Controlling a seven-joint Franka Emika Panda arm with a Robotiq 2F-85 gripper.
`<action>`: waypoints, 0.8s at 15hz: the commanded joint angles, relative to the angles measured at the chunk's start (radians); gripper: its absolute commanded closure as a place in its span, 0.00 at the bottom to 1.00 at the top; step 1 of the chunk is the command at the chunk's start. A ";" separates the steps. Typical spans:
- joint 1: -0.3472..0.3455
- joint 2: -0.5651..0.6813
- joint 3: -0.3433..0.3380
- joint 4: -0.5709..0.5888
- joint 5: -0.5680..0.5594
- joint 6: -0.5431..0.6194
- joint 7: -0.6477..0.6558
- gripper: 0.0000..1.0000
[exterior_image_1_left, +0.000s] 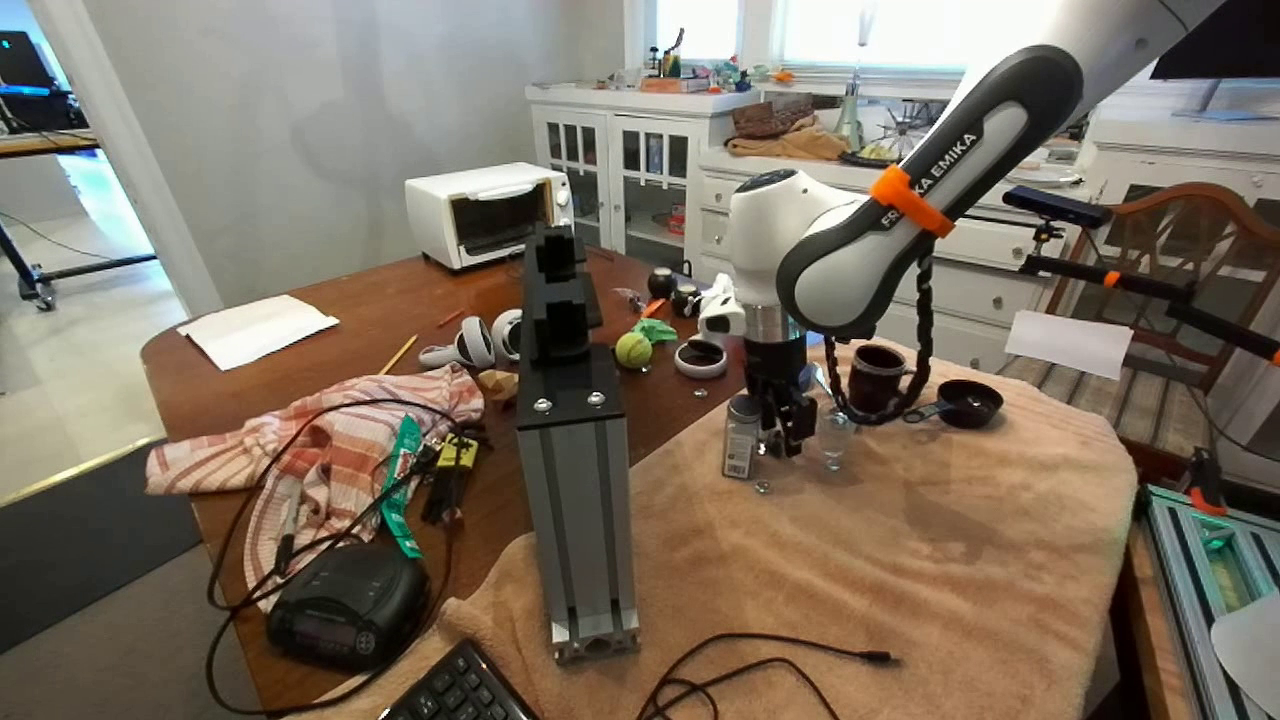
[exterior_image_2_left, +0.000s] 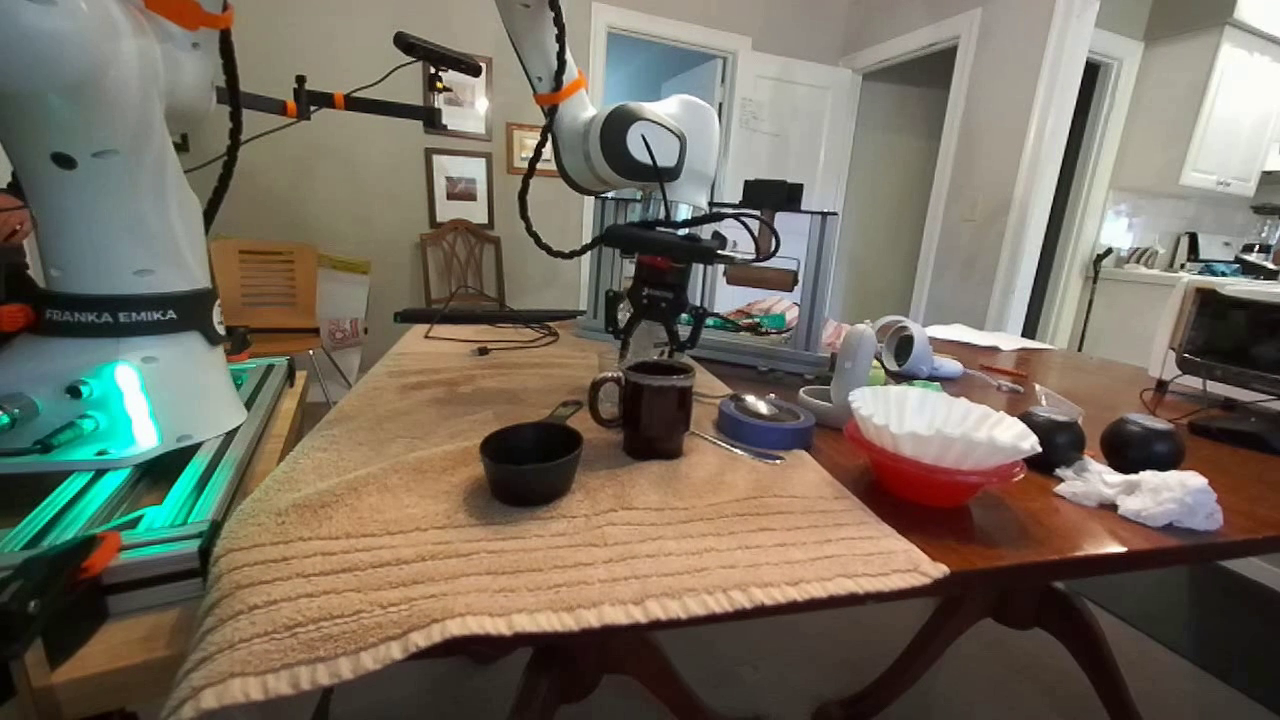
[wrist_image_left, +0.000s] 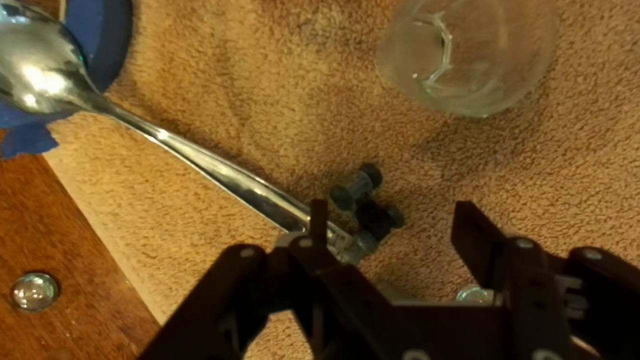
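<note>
A small dark knobbed piece (wrist_image_left: 367, 205) lies on a tan towel (wrist_image_left: 240, 100) by the handle end of a metal spoon (wrist_image_left: 202, 160). Just over them hangs the black gripper (wrist_image_left: 393, 217), empty, its jaws parted. The spoon's bowl rests on a roll of blue tape (wrist_image_left: 100, 30); a clear glass (wrist_image_left: 470, 55) stands nearby on the towel.

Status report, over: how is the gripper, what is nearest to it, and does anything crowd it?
Gripper open, nothing held. Small knobbed piece shows between the jaws, in wrist view. Spoon handle ends beside it; clear glass close by.
</note>
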 joint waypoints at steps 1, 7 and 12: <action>0.012 0.030 0.001 0.019 0.010 -0.005 0.018 0.19; 0.025 0.058 -0.007 0.038 -0.010 0.006 0.047 0.20; 0.022 0.087 -0.013 0.082 -0.011 -0.009 0.066 0.27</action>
